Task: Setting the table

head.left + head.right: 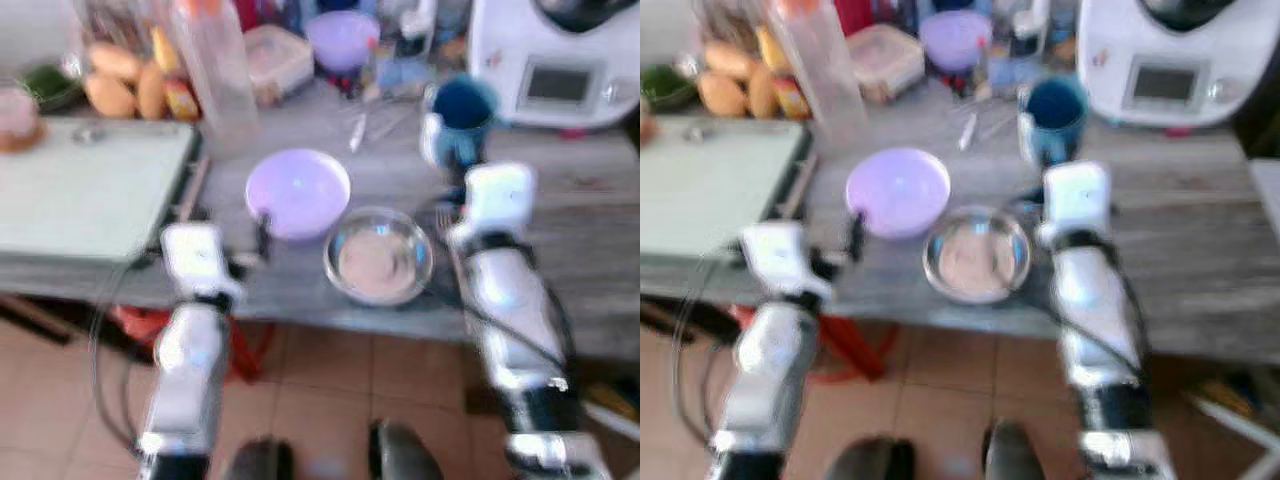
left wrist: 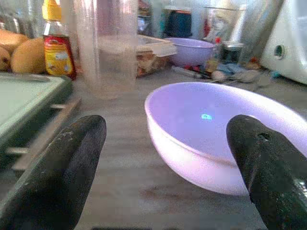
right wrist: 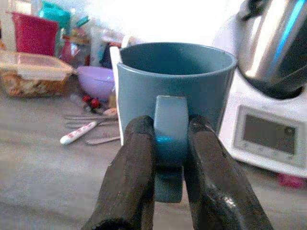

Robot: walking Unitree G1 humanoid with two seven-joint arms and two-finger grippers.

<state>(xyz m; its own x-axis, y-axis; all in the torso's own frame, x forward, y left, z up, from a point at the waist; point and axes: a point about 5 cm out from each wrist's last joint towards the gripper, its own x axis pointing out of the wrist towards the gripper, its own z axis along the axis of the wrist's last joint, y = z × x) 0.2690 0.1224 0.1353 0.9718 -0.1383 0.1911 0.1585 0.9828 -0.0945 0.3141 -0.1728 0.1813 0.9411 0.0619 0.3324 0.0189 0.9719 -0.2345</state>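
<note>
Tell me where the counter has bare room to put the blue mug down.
The right gripper has its jaws shut on the blue mug. Bare wood lies to the robot's right, between the white kitchen machine and the counter's front edge. The back is crowded with containers and cutlery; the lilac bowl and metal bowl fill the middle, the green board the left.

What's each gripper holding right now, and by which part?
The right gripper clamps the blue mug by its handle. The left gripper holds nothing, open before the purple bowl.
</note>
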